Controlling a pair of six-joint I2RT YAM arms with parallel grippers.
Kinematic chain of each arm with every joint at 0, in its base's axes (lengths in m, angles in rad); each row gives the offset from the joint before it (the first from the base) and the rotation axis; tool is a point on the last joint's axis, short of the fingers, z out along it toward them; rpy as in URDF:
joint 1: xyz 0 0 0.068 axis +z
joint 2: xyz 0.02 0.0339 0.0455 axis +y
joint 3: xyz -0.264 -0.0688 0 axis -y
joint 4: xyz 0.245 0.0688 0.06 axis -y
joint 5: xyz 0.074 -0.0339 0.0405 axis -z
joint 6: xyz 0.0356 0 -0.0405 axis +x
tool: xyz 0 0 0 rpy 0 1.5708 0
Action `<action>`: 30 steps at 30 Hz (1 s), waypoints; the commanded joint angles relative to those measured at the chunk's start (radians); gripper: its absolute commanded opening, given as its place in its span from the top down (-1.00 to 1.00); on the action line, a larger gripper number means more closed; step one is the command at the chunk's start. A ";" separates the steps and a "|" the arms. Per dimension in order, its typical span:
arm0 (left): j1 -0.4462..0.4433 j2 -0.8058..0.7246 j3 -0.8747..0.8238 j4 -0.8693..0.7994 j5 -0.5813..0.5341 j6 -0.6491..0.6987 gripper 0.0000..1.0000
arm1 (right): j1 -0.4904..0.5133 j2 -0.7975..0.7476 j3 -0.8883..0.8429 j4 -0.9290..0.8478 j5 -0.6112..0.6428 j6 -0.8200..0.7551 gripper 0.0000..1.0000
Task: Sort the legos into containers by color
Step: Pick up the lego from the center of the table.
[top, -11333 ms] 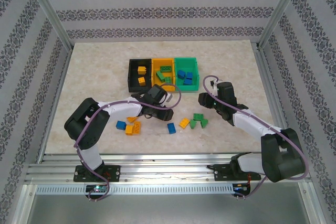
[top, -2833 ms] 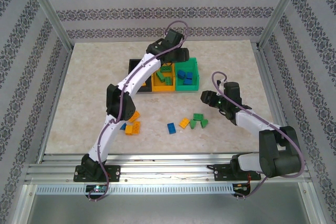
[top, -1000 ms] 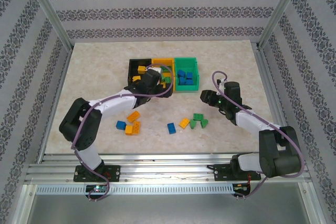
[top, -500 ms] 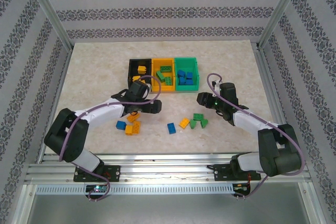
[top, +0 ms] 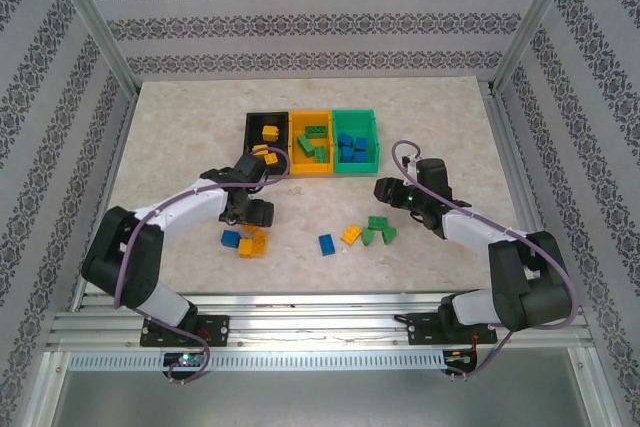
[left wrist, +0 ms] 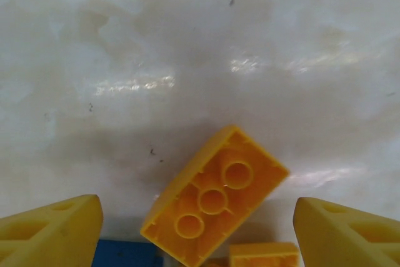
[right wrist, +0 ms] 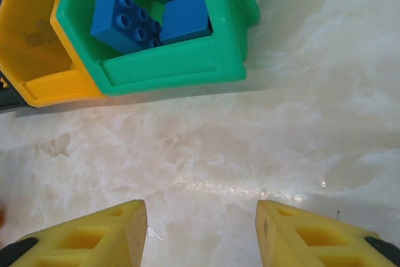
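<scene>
Three joined containers stand at the back: a black bin (top: 252, 129) with yellow legos, an orange bin (top: 298, 148) with green ones, and a green bin (top: 370, 139) (right wrist: 187, 64) with blue bricks (right wrist: 122, 20). My left gripper (top: 251, 215) (left wrist: 199, 236) is open, low over an upside-down yellow brick (left wrist: 215, 195) that lies between its fingers (left wrist: 50, 232) without touching them. A blue brick (top: 231, 239) (left wrist: 125, 256) and another yellow brick (top: 253, 243) (left wrist: 262, 254) lie beside it. My right gripper (top: 385, 190) (right wrist: 200, 236) is open above bare table, near the green bin.
More loose legos lie mid-table: a blue one (top: 326, 244), a yellow one (top: 350, 234) and three green ones (top: 378, 230). The aluminium frame posts (top: 95, 27) and the patterned walls close in the table on three sides.
My left arm has pulled back from the bins toward the near left and come down over the yellow brick. The right arm has barely shifted.
</scene>
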 commanded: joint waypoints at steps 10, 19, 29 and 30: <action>0.003 0.144 0.067 -0.059 0.001 0.082 -0.31 | 0.009 0.001 0.028 -0.010 0.015 -0.019 0.00; 0.002 0.123 0.102 -0.025 0.055 0.092 0.44 | 0.009 0.004 0.031 -0.016 0.015 -0.020 0.00; 0.061 0.146 0.328 -0.038 -0.014 0.137 0.44 | 0.011 0.002 0.030 -0.014 0.012 -0.019 0.00; 0.068 0.150 0.342 -0.016 -0.014 0.139 0.44 | 0.010 0.001 0.030 -0.016 0.013 -0.020 0.00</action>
